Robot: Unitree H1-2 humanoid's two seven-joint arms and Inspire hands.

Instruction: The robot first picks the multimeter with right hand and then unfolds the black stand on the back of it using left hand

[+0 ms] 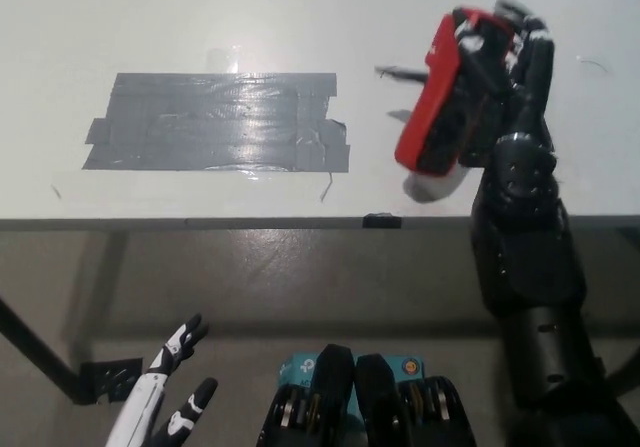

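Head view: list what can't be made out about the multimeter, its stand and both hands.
- Multimeter: display and dial unreadable; the right hand wraps its far side, and it is motion-blurred.
- Black stand: cannot tell whether folded or open; dark, blurred, partly behind the multimeter.
- Left hand: resting low at the lower left, wrist and arm cut off by the bottom edge.

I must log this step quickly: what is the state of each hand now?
Left hand: open, holds nothing, low below the table edge.
Right hand: shut on the multimeter, held over the table.
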